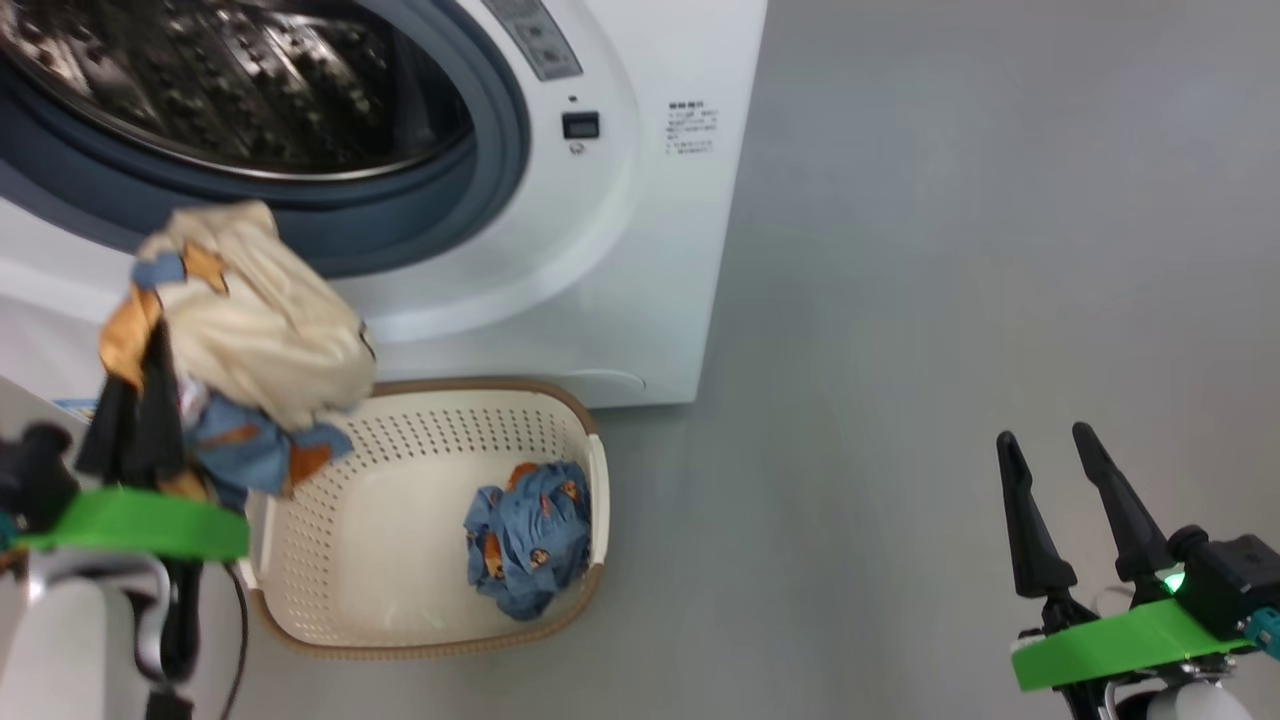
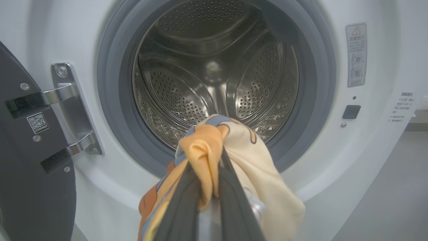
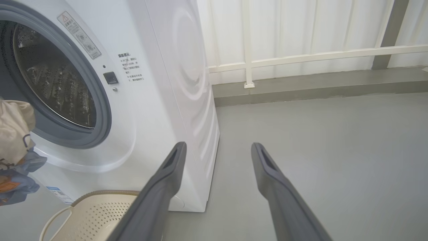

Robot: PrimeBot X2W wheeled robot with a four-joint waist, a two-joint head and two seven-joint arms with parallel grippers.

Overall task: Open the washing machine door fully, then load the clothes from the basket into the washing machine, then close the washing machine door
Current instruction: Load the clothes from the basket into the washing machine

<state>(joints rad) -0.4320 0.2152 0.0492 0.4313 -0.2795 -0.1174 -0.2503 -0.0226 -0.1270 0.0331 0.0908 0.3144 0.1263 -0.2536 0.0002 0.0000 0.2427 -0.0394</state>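
The white washing machine [image 1: 640, 250] stands with its steel drum [image 2: 214, 73] exposed and the black door [image 2: 30, 174] swung wide to the left on its hinges. My left gripper [image 2: 209, 157] is shut on a bundle of cream, orange and blue clothes [image 1: 250, 330], held up just in front of the grey seal's lower edge. One blue garment with orange prints [image 1: 528, 535] lies in the cream basket [image 1: 400, 440] on the floor below the machine. My right gripper [image 1: 1045, 445] is open and holds nothing, out over the bare floor to the right.
Grey floor [image 1: 950, 300] stretches to the right of the machine. In the right wrist view a low kerb and white railing [image 3: 301, 57] run along the back wall behind the machine [image 3: 160, 100]. The basket [image 3: 90, 214] sits against the machine's front.
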